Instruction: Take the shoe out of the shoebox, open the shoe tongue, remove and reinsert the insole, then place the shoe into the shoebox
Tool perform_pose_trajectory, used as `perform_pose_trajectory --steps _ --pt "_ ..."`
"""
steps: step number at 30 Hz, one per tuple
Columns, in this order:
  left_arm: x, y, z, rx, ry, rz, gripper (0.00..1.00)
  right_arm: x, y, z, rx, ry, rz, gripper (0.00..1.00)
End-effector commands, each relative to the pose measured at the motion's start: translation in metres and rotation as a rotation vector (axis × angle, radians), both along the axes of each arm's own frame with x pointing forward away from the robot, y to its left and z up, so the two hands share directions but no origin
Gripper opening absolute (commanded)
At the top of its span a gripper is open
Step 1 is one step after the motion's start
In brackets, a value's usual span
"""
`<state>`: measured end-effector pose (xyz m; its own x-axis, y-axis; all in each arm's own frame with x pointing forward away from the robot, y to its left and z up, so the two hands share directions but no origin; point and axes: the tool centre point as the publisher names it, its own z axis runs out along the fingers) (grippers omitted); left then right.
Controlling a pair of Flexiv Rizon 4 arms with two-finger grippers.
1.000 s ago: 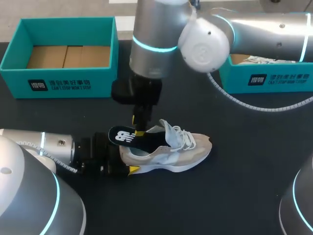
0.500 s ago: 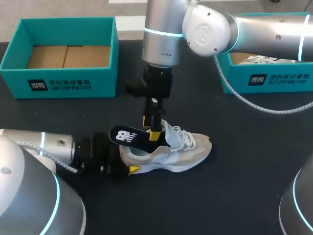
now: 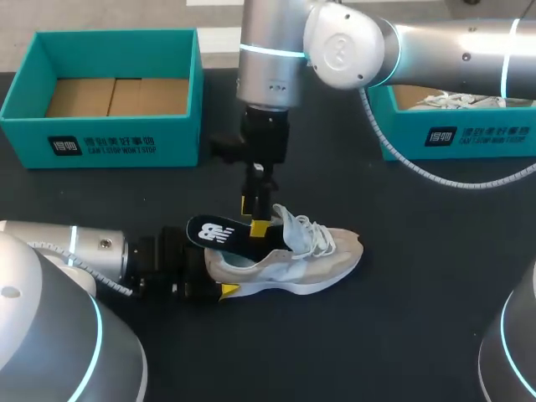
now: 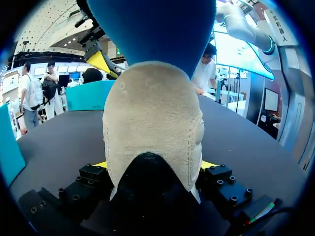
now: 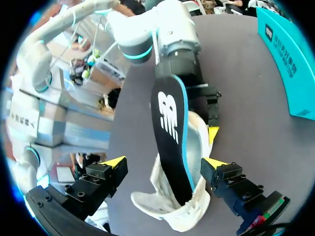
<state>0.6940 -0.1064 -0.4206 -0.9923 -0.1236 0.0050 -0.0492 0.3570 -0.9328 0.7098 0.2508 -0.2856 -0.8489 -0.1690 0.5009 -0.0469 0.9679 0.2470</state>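
1. Count: one shoe [image 3: 293, 260], one insole [image 3: 219, 233], two teal shoeboxes and two grippers, all on or over one dark table [image 3: 419, 318].
2. My left gripper [image 3: 219, 280] lies low along the table. Its fingers are clamped on the shoe's heel from both sides. In the left wrist view a yellow tip shows on either side of the beige heel.
3. The shoe stands upright on its sole. Its long axis runs straight out ahead of the left gripper, with the heel held in it and the toe pointing away, towards my right side.
4. The insole is black with a blue edge, and its long axis roughly follows the shoe's. Its front end is tucked inside the shoe. Its heel end sticks up out of the opening, over the left gripper.
5. My right gripper [image 3: 258, 216] hangs pointing down just above the shoe's opening, fingers apart. In the right wrist view the insole runs between the two yellow tips with a gap on each side.
6. The left shoebox [image 3: 100, 142] sits well beyond the left gripper, open, with its brown cardboard floor showing. The right shoebox [image 3: 469, 138] lies under the right arm, and I cannot tell what the pale thing inside it is.
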Motion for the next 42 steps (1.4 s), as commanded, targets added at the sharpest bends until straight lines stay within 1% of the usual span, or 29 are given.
perform_pose_trajectory --steps 1,2,3,4,6,7,9,13,21,26,27,29,30,31,33,35,36,37,39,41,42 --pt "0.000 -0.001 -0.001 0.001 -0.001 0.001 0.00 -0.002 -0.005 0.001 0.093 0.095 -0.128 1.00" --pt "0.000 -0.001 -0.001 0.001 -0.001 0.001 0.00 -0.003 -0.005 0.002 0.080 0.147 -0.136 1.00" --pt "0.000 -0.001 -0.001 0.001 -0.001 0.001 0.00 -0.004 -0.005 0.004 0.092 0.129 -0.158 1.00" --pt "0.000 -0.001 -0.001 0.001 -0.001 0.001 0.00 -0.005 -0.005 0.006 0.107 0.157 -0.154 1.00" --pt "0.000 -0.001 -0.001 0.001 -0.001 0.001 0.00 -0.005 -0.004 0.006 0.115 0.177 -0.171 1.00" --pt "0.000 -0.001 -0.001 0.001 -0.001 0.001 0.00 -0.006 -0.004 0.005 0.105 0.208 -0.164 1.00" --pt "0.000 -0.001 -0.001 0.001 -0.001 0.001 0.00 -0.007 -0.004 0.002 0.120 0.227 -0.176 1.00" --pt "0.000 -0.001 -0.001 0.001 -0.001 0.001 0.00 -0.007 0.000 -0.003 0.135 0.252 -0.172 1.00" --pt "0.000 -0.001 -0.001 0.001 -0.001 0.001 0.00 -0.006 0.012 -0.019 0.139 0.276 -0.160 1.00" --pt "0.000 -0.001 -0.001 0.001 -0.001 0.001 0.00 -0.010 0.020 -0.024 0.158 0.295 -0.133 0.98" --pt "0.000 -0.001 -0.001 0.001 -0.001 0.001 0.00 -0.011 0.021 -0.024 0.158 0.300 -0.132 0.95" --pt "0.000 -0.001 -0.001 0.001 -0.001 0.001 0.00 -0.014 0.021 -0.025 0.156 0.309 -0.133 0.81" --pt "0.000 -0.001 -0.001 0.001 -0.001 0.001 0.00 -0.015 0.021 -0.026 0.159 0.312 -0.124 0.68" --pt "0.000 -0.001 -0.001 0.001 -0.001 0.001 0.00 -0.015 0.021 -0.027 0.161 0.316 -0.122 0.48" --pt "0.000 -0.001 -0.001 0.001 -0.001 0.001 0.00 -0.017 0.022 -0.029 0.166 0.327 -0.111 0.42" --pt "0.000 -0.001 -0.001 0.001 -0.001 0.001 0.00 -0.018 0.023 -0.032 0.165 0.338 -0.104 0.40" --pt "0.000 -0.001 -0.001 0.001 -0.001 0.001 0.00 -0.018 0.024 -0.033 0.173 0.344 -0.099 0.37" --pt "0.000 -0.001 -0.001 0.001 -0.001 0.001 0.00 -0.019 0.024 -0.034 0.173 0.345 -0.099 0.31" --pt "0.000 -0.001 -0.001 0.001 -0.001 0.001 0.00 -0.019 0.025 -0.035 0.176 0.349 -0.087 0.15" --pt "0.000 -0.001 -0.001 0.001 -0.001 0.001 0.00 -0.019 0.025 -0.035 0.171 0.355 -0.080 0.08" --pt "0.000 -0.001 -0.001 0.001 -0.001 0.001 0.00 -0.018 0.025 -0.036 0.176 0.355 -0.079 0.00"
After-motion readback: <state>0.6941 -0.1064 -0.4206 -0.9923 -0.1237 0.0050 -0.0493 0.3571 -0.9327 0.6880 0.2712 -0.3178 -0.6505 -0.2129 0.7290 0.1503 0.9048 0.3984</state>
